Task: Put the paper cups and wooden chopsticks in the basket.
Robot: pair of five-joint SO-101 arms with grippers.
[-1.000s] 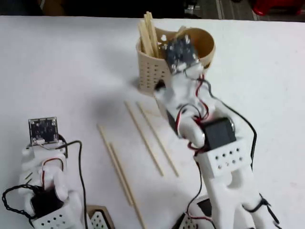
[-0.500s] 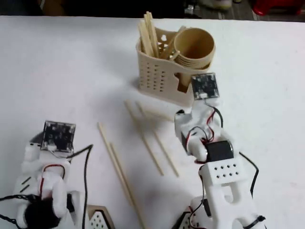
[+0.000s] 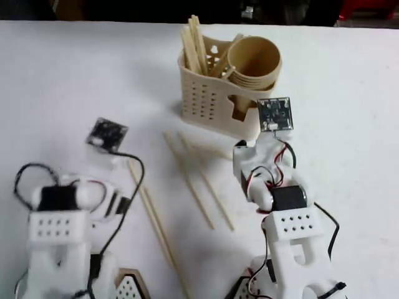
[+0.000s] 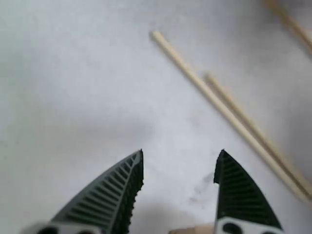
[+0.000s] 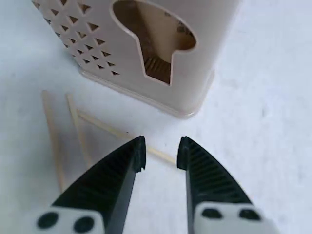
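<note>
A: Holding anything, either arm?
B: No. The left gripper hangs with jaws spread wide over the counter, beside 2 loose chopsticks. The right gripper has jaws slightly apart, empty, over another chopstick just before the basket.
A: And the cups?
B: Nested paper cups stand in the basket near the counter's far edge, upright chopsticks beside them. 2 more chopsticks lie mid-counter between the arms.
</note>
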